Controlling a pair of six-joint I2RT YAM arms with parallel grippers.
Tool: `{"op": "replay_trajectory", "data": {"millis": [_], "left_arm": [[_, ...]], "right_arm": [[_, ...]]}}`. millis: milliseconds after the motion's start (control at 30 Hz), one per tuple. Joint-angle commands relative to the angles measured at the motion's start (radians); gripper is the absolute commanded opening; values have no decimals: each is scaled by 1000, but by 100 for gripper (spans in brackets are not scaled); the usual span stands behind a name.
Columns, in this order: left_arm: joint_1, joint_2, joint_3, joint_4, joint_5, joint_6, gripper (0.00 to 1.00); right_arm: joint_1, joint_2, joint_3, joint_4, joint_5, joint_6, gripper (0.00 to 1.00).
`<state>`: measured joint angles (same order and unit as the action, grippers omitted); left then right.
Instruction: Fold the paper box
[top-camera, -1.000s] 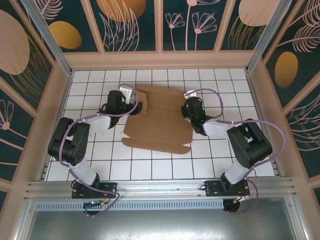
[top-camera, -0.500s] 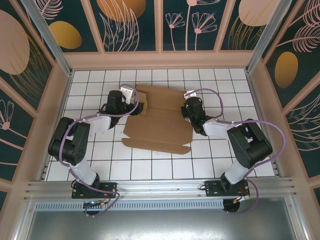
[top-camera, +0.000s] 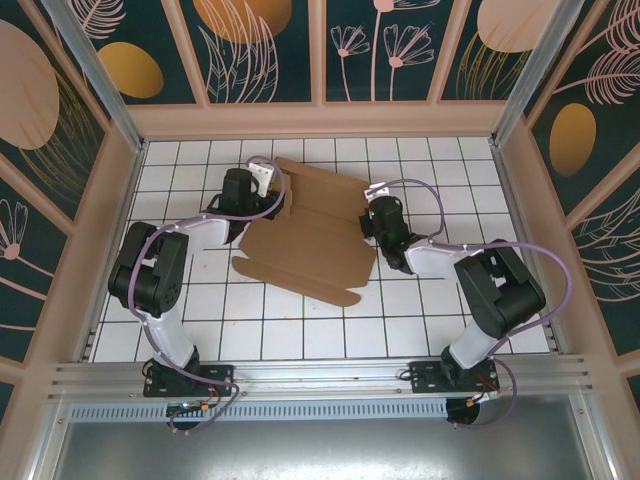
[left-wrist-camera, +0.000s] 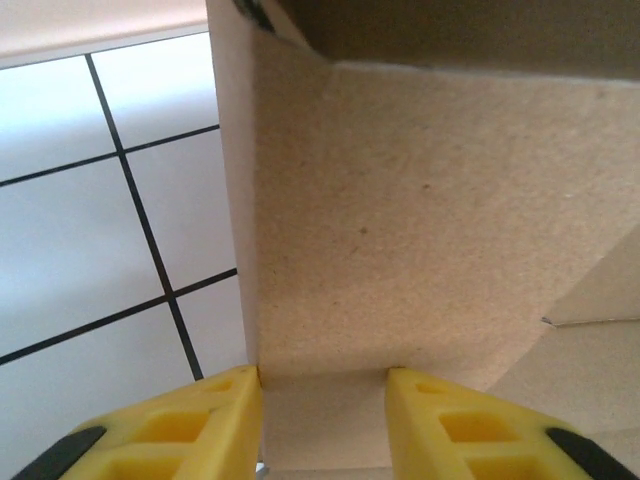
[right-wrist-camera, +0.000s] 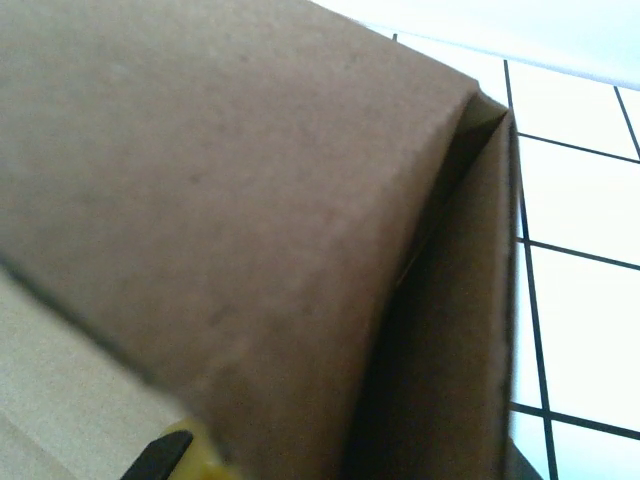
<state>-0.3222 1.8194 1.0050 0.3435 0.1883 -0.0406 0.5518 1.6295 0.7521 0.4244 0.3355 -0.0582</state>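
Paper box sits mid-table, askew to the tile lines, partly folded.

Nearest: metal rail carrying both arm bases. Past it is a bare band of white tiled table, open between the two arms up to the box's near flap. That flap lies flat and its rounded end points right.

Left wrist view: yellow left fingers are part-closed, with cardboard filling the gap between them. Pinching or merely straddling, cannot tell. Their roots are cut off by the frame bottom.

Right wrist view: cardboard sits very close and blurred. One yellow tip of the right fingers peeks out at the lower edge, the rest hidden behind the panel. They are closed; any hold on the cardboard is not discernible.

Overhead: left arm meets the box's far-left corner, right arm its right side. Free tiles lie outboard of both arms.

Farthest: the box's far edge is near the back wall, not touching it.
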Motion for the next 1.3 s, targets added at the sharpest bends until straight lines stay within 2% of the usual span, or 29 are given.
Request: {"op": "replay_trajectory", "data": {"millis": [0,33,100,133,200,367,433,500,567,633,733,800,967,1067,1133,1267], "left_arm": [[-5,12,20,39,-26,6,34],[-5,4,6,58,-19,13,38],[-4,-29,-58,129,-29,31,57],[0,-42,-85,157,-30,32,62],[23,-69,-123,192,34,20,66],[74,-93,-151,224,202,9,69],[91,-91,-151,229,294,19,70],[101,-84,-143,222,385,42,71],[104,-77,-126,205,428,66,72],[104,-69,-105,179,454,84,72],[104,-63,-74,137,471,113,73],[104,-60,-56,108,479,133,72],[103,-49,-56,117,500,105,71],[104,-44,-55,110,463,95,69],[104,-36,-42,94,444,87,64],[104,-15,-2,65,386,60,46]], "right_arm": [[34,-24,-25,16,-101,-63,0],[34,-24,-28,19,-98,-63,0],[32,-26,-32,23,-94,-65,0],[30,-28,-34,25,-93,-65,0],[25,-32,-37,28,-97,-60,0],[11,-35,-37,26,-123,-67,0],[0,-47,-51,48,-211,-93,0],[-66,-60,-43,37,-396,-119,0],[-114,-66,-28,35,-543,-136,0],[-136,-64,-1,8,-615,-159,0],[-129,-41,62,-93,-638,-204,0],[-118,-22,84,-131,-611,-211,0],[-94,-5,86,-141,-577,-198,0],[-90,-11,86,-141,-571,-187,0],[-88,-19,86,-139,-575,-179,0],[-73,-41,78,-130,-553,-175,0]]}}
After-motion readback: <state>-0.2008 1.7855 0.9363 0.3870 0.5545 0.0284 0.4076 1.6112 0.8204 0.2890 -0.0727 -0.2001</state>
